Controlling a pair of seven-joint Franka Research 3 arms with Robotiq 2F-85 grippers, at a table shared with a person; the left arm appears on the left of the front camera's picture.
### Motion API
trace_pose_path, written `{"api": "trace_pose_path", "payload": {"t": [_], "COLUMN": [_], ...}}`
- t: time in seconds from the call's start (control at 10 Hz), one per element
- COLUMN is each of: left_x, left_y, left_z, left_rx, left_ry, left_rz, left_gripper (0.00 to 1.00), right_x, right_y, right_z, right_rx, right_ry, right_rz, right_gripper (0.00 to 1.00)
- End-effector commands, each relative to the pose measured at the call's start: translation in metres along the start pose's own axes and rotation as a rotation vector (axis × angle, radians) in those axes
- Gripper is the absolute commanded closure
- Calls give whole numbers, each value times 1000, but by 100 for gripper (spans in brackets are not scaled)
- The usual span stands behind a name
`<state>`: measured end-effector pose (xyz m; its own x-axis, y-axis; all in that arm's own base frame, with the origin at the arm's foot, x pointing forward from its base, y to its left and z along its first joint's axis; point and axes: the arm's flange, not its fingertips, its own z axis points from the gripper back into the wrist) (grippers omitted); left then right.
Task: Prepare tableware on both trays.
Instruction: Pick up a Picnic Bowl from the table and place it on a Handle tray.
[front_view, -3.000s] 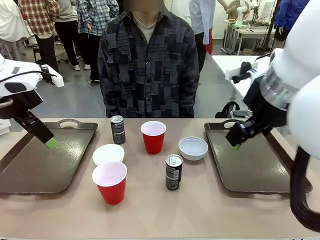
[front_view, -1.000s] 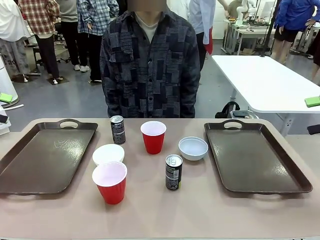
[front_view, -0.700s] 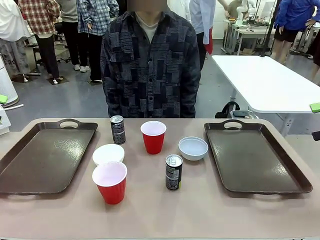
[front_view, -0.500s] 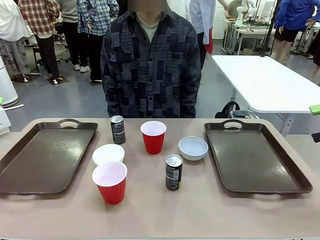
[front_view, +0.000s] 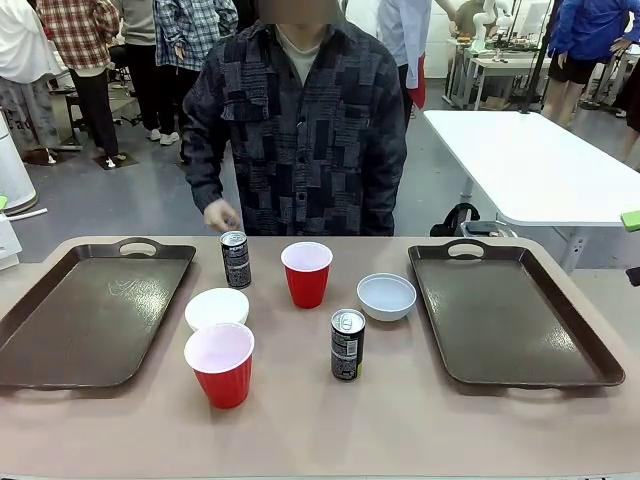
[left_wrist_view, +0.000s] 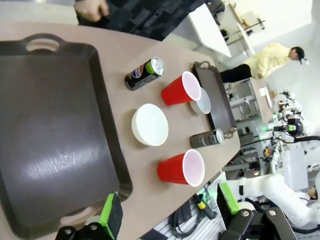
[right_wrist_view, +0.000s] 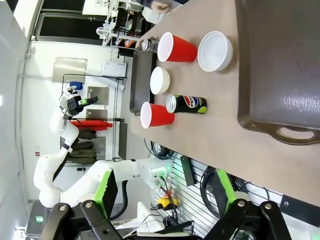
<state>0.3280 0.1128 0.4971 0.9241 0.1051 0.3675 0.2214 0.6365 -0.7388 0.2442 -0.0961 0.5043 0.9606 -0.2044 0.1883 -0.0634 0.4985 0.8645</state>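
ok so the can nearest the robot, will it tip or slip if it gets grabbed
The near can is slim and tall on a narrow base, so a high push would probably tip it, then it could roll. Its smooth wall may slip in a loose grip. Its weight cannot be told.

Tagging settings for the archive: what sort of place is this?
Probably an open lab or demo hall: a white worktable stands nearby, and bystanders stand on a bare grey floor.

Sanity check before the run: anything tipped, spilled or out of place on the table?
Nothing stands out. Both cups, bowls and cans stand upright between the trays, nothing spilled. A person's hand is by the far can.
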Motion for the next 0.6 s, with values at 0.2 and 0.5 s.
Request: {"api": "trace_pose_path", "payload": {"t": [0.2,0.5], "left_x": [2,2], "left_y": [0,0], "left_z": [0,0], "left_rx": [-15,-15], "left_ry": [-13,-13], "left_rz": [7,7], "left_gripper": [0,0], "right_x": [2,2], "right_y": [1,1], "right_z": [-1,-1], "right_rx": [13,13], "right_ry": [2,2], "right_rz": [-7,-7], "right_gripper": [0,0]}}
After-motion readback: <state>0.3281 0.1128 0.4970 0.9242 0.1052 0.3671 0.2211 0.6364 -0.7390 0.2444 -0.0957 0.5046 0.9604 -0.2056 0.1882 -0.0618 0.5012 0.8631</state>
